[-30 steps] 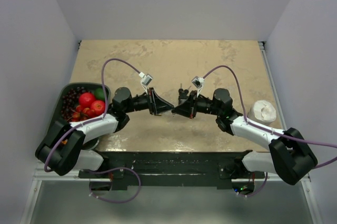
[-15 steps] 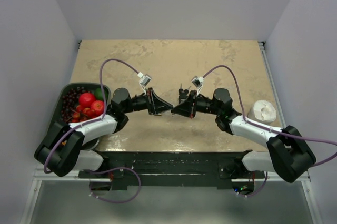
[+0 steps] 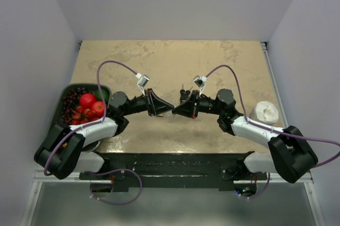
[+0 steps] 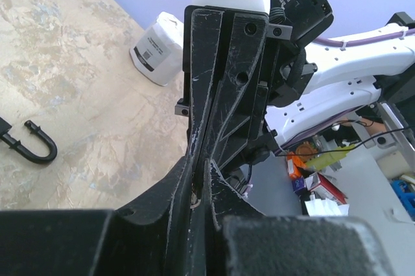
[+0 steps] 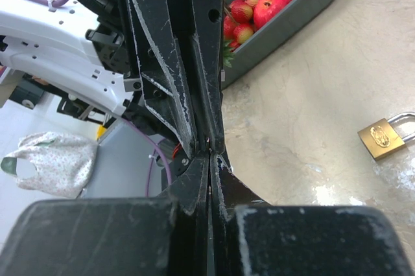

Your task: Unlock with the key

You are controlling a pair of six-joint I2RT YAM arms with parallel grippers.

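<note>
moved: left gripper point(image 3: 170, 111) slightly toward left edge of surface point(image 3: 159, 56) | closed, tip-to-tip with closed right gripper point(image 3: 178, 111) | brass padlock point(image 5: 381, 137) lies nearby

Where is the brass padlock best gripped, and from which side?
The padlock lies flat on the table, broad face up. Come from above and close the jaws across its body's narrow sides; the thin shackle might slip.

The overhead camera looks down on the beige marbled tabletop point(image 3: 212, 61); wrist cameras face each other closely, sharing the meeting black fingertips point(image 4: 224, 195).
</note>
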